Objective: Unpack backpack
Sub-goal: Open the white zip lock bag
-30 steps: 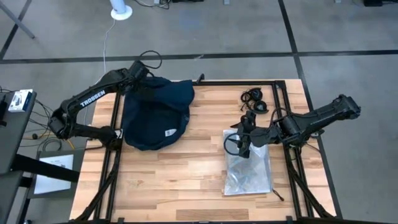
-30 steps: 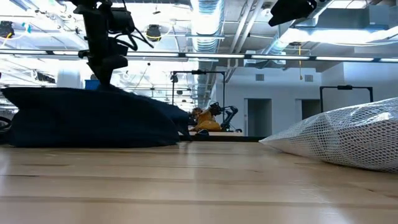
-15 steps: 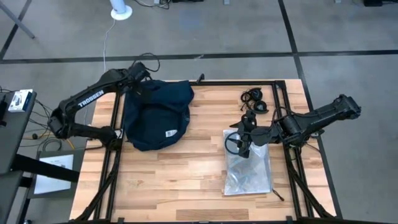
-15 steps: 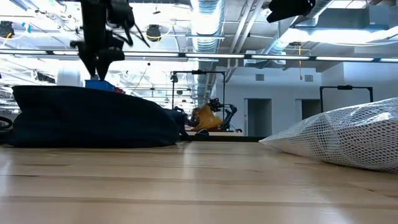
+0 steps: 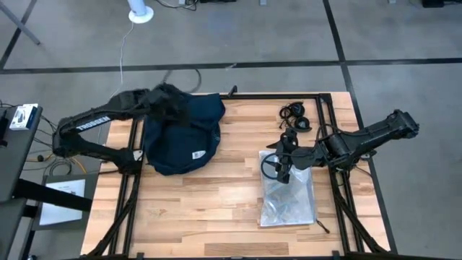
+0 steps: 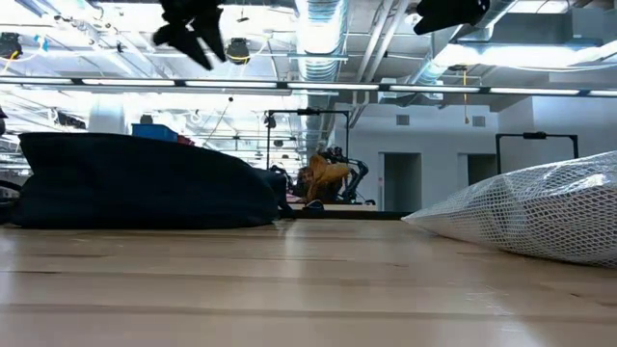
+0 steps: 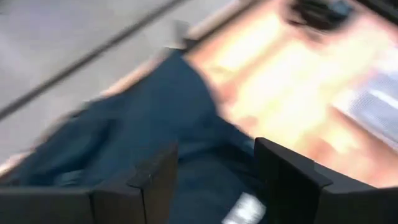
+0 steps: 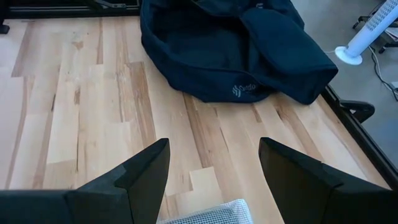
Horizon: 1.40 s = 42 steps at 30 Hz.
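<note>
The dark navy backpack (image 5: 180,133) lies slumped on its side at the table's far left, a white label on its near face; the low view shows it (image 6: 145,183) as a low mound. My left gripper (image 5: 170,97) hangs open in the air above the backpack's far end, well clear of it (image 6: 188,43), and its wrist view looks down on the navy fabric (image 7: 155,124). My right gripper (image 5: 284,157) stands open over the table's right half, above the far end of a netted bag, nothing between its fingers (image 8: 214,168).
A netted, crinkly bag (image 5: 289,195) lies on the right half of the table, seen large in the low view (image 6: 540,217). A tangle of black cords (image 5: 296,115) sits at the far right. Bare wood (image 5: 209,209) lies between backpack and bag and along the near edge.
My left gripper has gone up from the top of the backpack's far end, fast enough to blur, and a little toward the table's right. The backpack stays lying where it was. My right arm has kept still.
</note>
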Each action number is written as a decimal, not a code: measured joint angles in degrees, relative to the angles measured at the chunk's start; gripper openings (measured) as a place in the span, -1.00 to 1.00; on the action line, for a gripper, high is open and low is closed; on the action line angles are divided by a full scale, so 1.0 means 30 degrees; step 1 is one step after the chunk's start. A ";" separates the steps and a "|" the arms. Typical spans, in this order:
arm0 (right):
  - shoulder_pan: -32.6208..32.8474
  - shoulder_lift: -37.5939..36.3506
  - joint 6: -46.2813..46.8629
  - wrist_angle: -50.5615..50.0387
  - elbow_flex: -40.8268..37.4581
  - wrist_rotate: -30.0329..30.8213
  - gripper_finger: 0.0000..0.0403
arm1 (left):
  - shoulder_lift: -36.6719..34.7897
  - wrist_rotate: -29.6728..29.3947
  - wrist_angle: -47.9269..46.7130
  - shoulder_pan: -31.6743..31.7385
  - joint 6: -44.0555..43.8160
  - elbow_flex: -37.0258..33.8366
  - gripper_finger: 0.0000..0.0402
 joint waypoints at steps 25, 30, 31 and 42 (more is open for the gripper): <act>-0.1523 0.0180 0.4921 -0.5761 -0.0007 -0.2527 0.19 | 0.7809 0.2104 0.3338 -0.6733 0.1129 -0.0022 -0.01; -0.1473 0.0295 0.9052 -0.6929 0.0000 -0.3824 0.19 | 0.7805 0.0908 0.2684 -0.7472 0.3183 -0.0022 -0.01; -0.1347 0.0330 1.0082 -0.7555 0.0000 -0.3953 0.19 | 0.7805 0.0909 0.2285 -0.7593 0.3258 -0.0022 -0.01; 0.5422 0.0457 2.6974 -1.2195 -0.1773 -0.6586 0.19 | 0.5946 -0.1920 0.0751 -1.0729 0.4132 -0.2714 -0.02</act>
